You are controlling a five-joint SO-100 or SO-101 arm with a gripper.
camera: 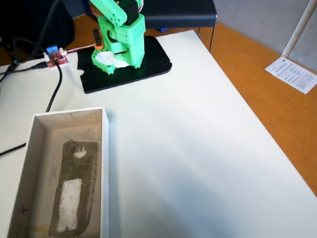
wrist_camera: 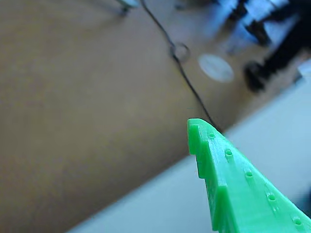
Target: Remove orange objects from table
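showing one green finger of the tool [wrist_camera: 214, 160] above the table's edge, closure unclear.

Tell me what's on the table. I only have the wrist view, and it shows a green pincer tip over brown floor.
Observer: In the fixed view, an open white box sits at the left of the white table.
Operator: Any orange things on the tabletop?
Observer: None show on it in that view.
Operator: Where is the arm's base?
Observer: The green base stands on a black mat at the table's far edge, with a small red board to its left.
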